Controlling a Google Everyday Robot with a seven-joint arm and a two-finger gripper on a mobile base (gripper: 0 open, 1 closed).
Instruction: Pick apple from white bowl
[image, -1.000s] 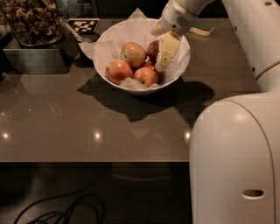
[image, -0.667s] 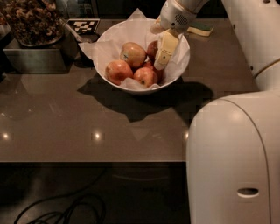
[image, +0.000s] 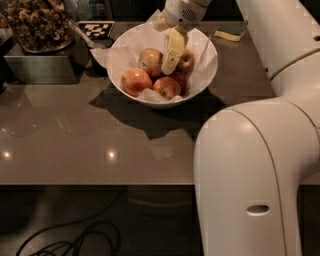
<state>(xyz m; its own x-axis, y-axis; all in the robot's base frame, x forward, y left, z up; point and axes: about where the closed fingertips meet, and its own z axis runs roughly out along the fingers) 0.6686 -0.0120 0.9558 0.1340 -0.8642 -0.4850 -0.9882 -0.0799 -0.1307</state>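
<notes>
The white bowl (image: 124, 52) is large, glossy and lined with crumpled white paper. It stands at the back middle of the brown table. It holds several red-yellow apples: one at the upper left (image: 149, 60), one at the left (image: 135, 81), one at the front (image: 166, 88) and one at the right (image: 188, 61). My gripper (image: 172, 56) reaches down into the bowl from above, between the upper-left apple and the right apple. It touches or nearly touches them and hides part of the right one.
A dark container of nuts (image: 36, 24) sits on a metal tray (image: 35, 69) at the back left. A checkered marker card (image: 96, 29) lies just left of the bowl, at the back. A green-yellow sponge (image: 230, 33) lies at the back right. My white arm body (image: 250, 175) fills the right foreground. Cables (image: 75, 240) lie on the floor.
My gripper has moved left inside the bowl, from over the right-hand apples to the gap beside the upper-left apple. The apples and bowl have stayed put.
</notes>
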